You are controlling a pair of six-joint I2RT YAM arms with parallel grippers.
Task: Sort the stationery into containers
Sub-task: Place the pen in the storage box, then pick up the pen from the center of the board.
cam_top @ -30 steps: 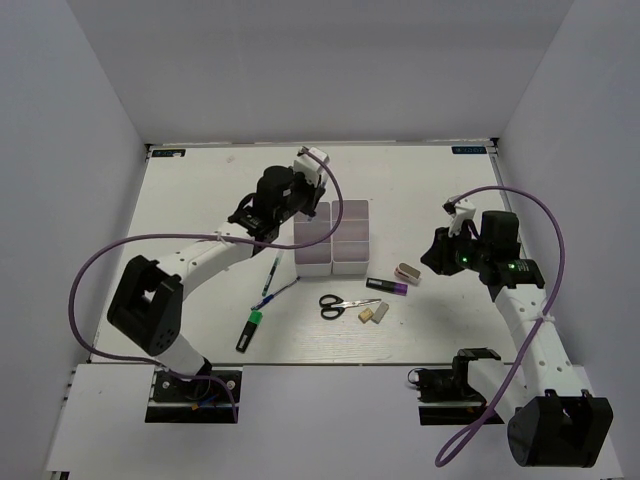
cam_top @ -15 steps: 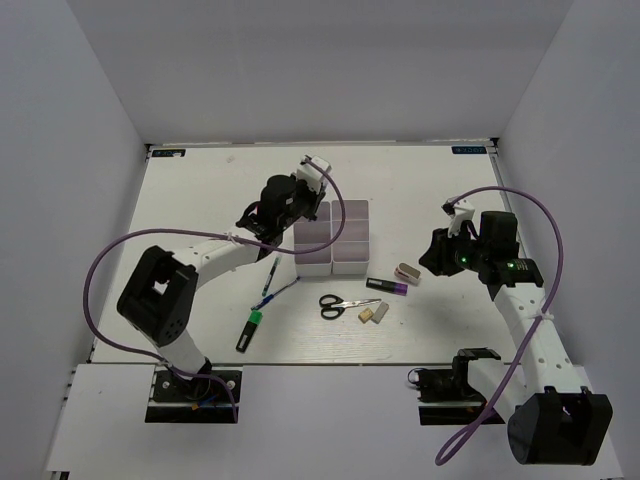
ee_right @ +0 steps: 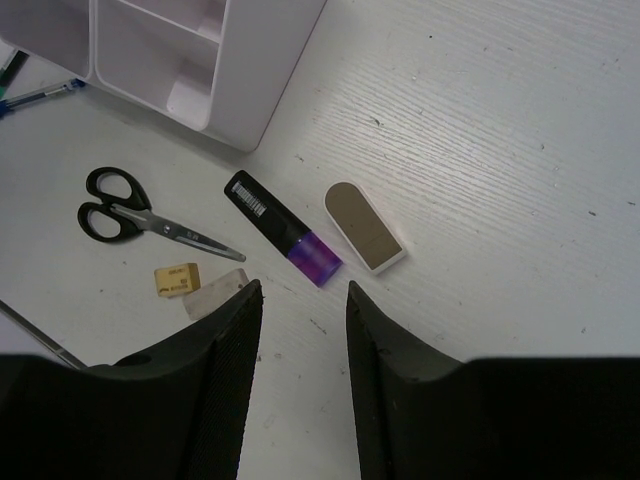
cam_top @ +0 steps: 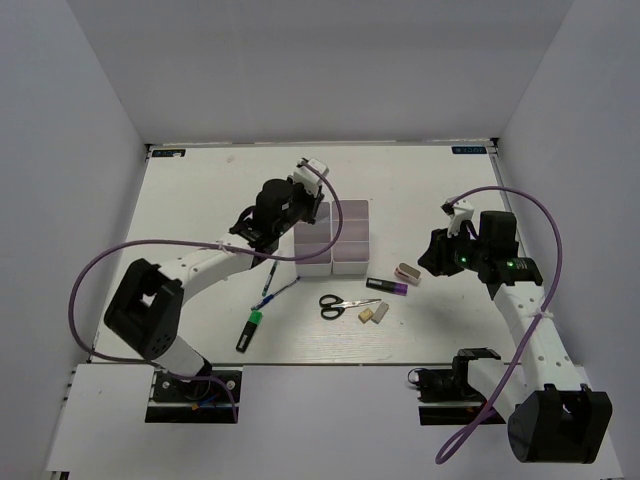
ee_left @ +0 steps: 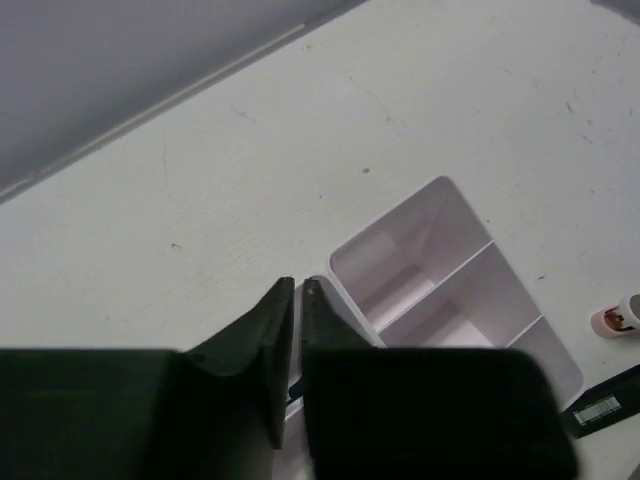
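Note:
The white bins (cam_top: pixel 352 212) stand mid-table in two columns. My left gripper (cam_top: pixel 303 212) hovers over their left column, jaws shut; the left wrist view (ee_left: pixel 298 285) shows only a thin gap with a dark sliver in it, above a bin wall (ee_left: pixel 400 262). My right gripper (cam_top: pixel 433 256) is open and empty, its fingertips (ee_right: pixel 303 290) above bare table near the purple marker (ee_right: pixel 285 228) and the pinkish-white clip piece (ee_right: pixel 365 227). Scissors (cam_top: pixel 340 304), tan eraser (cam_top: pixel 366 315), grey eraser (cam_top: pixel 379 311), two pens (cam_top: pixel 273 275) and the green-capped marker (cam_top: pixel 250 331) lie on the table.
White walls close the table on the left, back and right. The right wrist view shows the bins' corner (ee_right: pixel 250 90), scissors (ee_right: pixel 120 208), tan eraser (ee_right: pixel 177 279) and pen tips (ee_right: pixel 40 95). The arm cables loop over both sides.
My left wrist has shifted and turned slightly over the bins' left column. The right arm and the loose items have not moved.

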